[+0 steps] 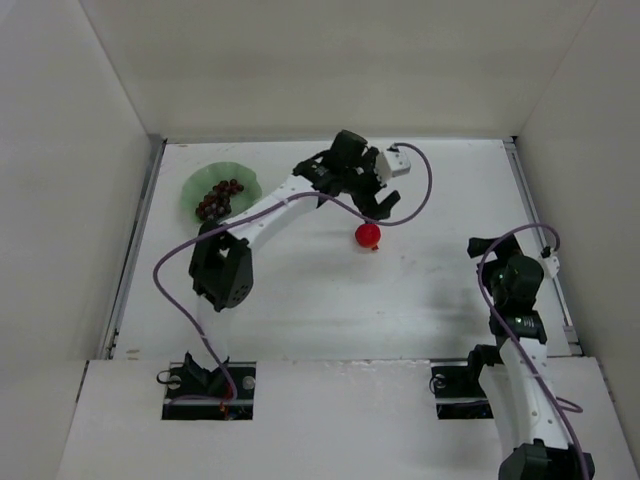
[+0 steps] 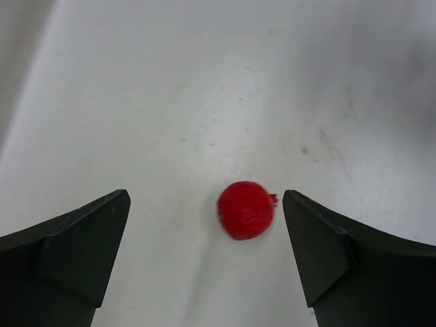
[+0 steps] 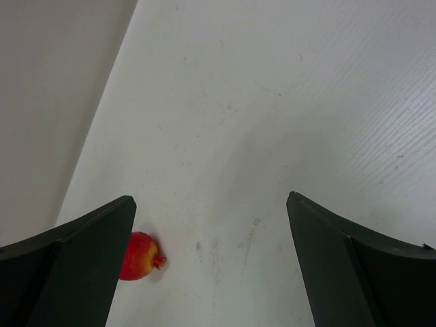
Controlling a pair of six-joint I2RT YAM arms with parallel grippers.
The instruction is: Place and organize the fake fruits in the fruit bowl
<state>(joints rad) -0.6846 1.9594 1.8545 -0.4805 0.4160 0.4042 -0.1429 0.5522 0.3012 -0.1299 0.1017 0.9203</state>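
Observation:
The pale mint-green fruit bowl [image 1: 194, 184] stands at the far left of the table, with the dark red-purple grapes [image 1: 218, 198] lying in it. The small red round fruit [image 1: 368, 235] lies on the table near the middle. My left gripper [image 1: 372, 208] hovers just above and behind it, open. In the left wrist view the red fruit [image 2: 246, 210] sits between the spread fingers, nearer the right one, with the left gripper [image 2: 206, 199] not touching it. My right gripper [image 1: 512, 242] is open and empty at the right. In its wrist view the gripper [image 3: 210, 199] faces the table, with the red fruit [image 3: 139, 257] showing beside its left finger.
White walls enclose the table on the left, back and right. A purple cable [image 1: 178, 255] loops from the left arm over the table's left side. The right arm's cable [image 1: 492, 262] curls near its wrist.

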